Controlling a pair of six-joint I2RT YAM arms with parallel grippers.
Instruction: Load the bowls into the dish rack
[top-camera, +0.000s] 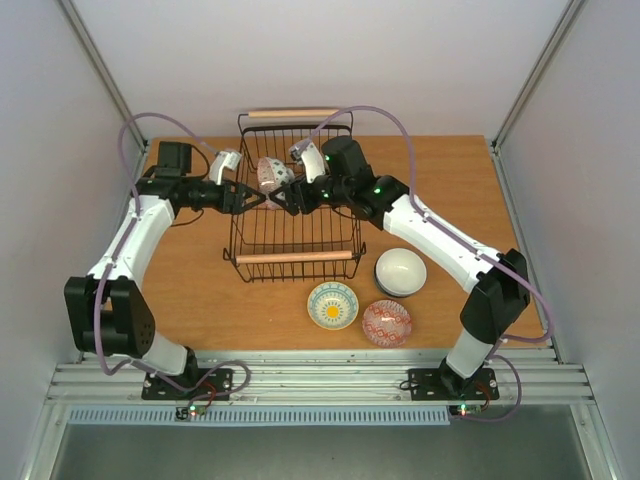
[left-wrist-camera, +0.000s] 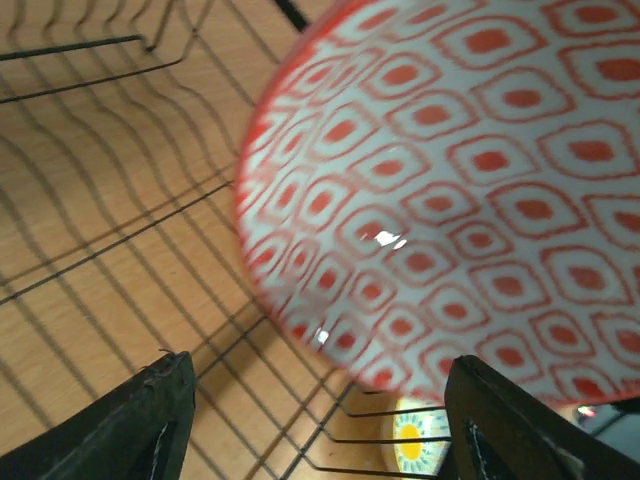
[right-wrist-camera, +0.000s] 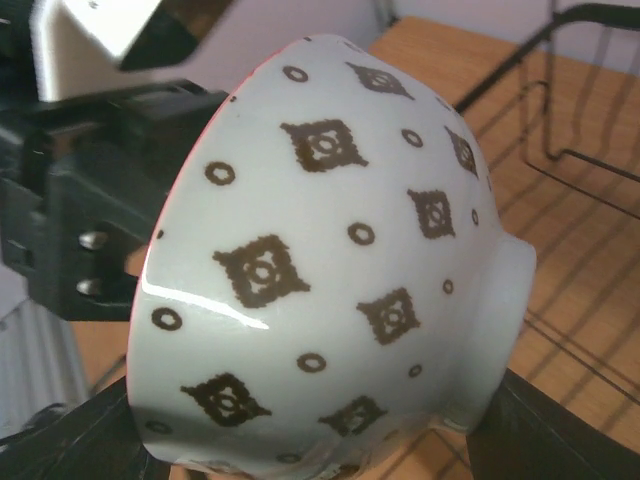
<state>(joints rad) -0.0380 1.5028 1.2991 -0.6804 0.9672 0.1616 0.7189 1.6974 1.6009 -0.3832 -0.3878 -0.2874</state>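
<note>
both arms reach from the near edge toward the middle of the table, elbows bowed outward, wrists meeting over the black wire dish rack (top-camera: 295, 257) with two pale wooden bar handles, which sits mid-table, nearer the far edge. the right gripper (top-camera: 284, 197) grasps a small round ceramic bowl (top-camera: 272, 174), pale outside with dark diamond marks and red-patterned inside, tipped on its side above the rack's left half. its dark fingers (right-wrist-camera: 560, 435) flank the bowl at rim and foot. the left gripper (top-camera: 254, 198) faces the bowl's red inside with its fingers (left-wrist-camera: 120, 430) spread apart, released, just beside the bowl; whether they touch it i cannot tell. three more bowls rest toward the near edge, right of centre: a pale-inside bowl with a dark rim (top-camera: 400, 272), a yellow-and-teal bowl (top-camera: 332, 305) and a second red-patterned bowl (top-camera: 387, 322).
</note>
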